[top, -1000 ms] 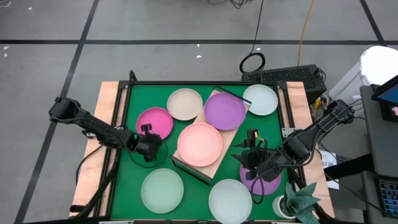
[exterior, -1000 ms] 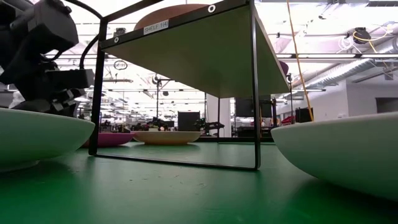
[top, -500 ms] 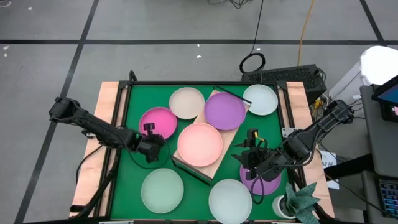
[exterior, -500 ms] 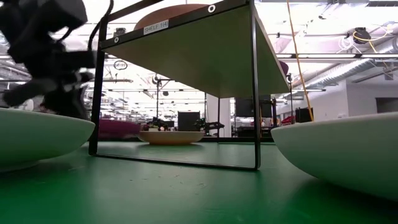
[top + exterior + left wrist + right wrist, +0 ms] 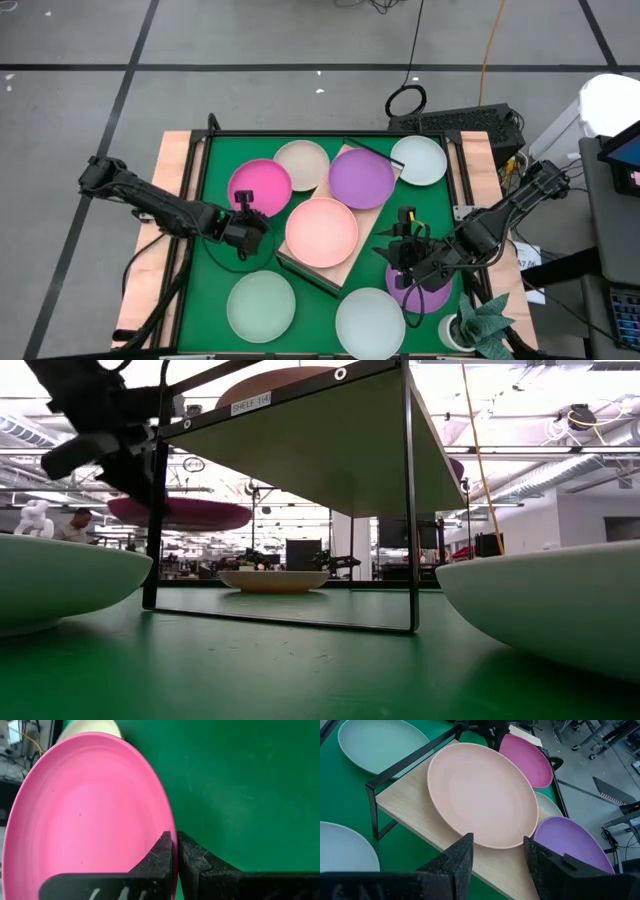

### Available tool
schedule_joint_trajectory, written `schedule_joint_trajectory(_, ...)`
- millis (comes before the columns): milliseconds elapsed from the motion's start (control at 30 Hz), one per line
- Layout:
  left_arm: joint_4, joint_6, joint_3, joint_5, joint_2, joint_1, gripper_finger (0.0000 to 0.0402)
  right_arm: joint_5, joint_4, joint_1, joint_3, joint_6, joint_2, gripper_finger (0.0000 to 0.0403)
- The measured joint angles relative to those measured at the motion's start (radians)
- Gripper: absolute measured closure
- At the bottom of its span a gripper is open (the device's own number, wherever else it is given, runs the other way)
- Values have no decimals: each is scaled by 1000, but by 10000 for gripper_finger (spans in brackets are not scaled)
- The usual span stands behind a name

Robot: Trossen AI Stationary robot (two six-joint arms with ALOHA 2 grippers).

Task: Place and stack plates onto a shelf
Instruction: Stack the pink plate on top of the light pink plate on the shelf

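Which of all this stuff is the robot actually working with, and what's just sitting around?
In use:
- left gripper, shut on the magenta plate, lifted
- salmon plate and purple plate on the wooden shelf
- cream plate

Just around:
- green mat
- right gripper, open, waiting
- potted plant

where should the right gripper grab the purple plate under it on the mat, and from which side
Best taken by the rim: the purple plate is shallow and lies flat on the green mat, so only its thin edge fits between two fingers. The right gripper hangs open above its shelf-side edge, so that near rim, approached from above, is probably the easiest grip. The left gripper pinches the magenta plate that way.
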Motion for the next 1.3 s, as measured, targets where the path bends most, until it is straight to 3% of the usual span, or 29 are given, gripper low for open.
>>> schedule_joint_trajectory(433, -153, 100, 163, -52, 0, 49, 388, 0, 0, 0, 0, 0, 0, 246)
schedule_joint_trajectory(667, -152, 195, 242, -53, -1, 63, 386, -4, -13, 2, 0, 10, 0, 246)
schedule_joint_trajectory(1300, -107, 323, 354, -58, -1, 59, 383, 2, -354, -7, 0, 390, 0, 246)
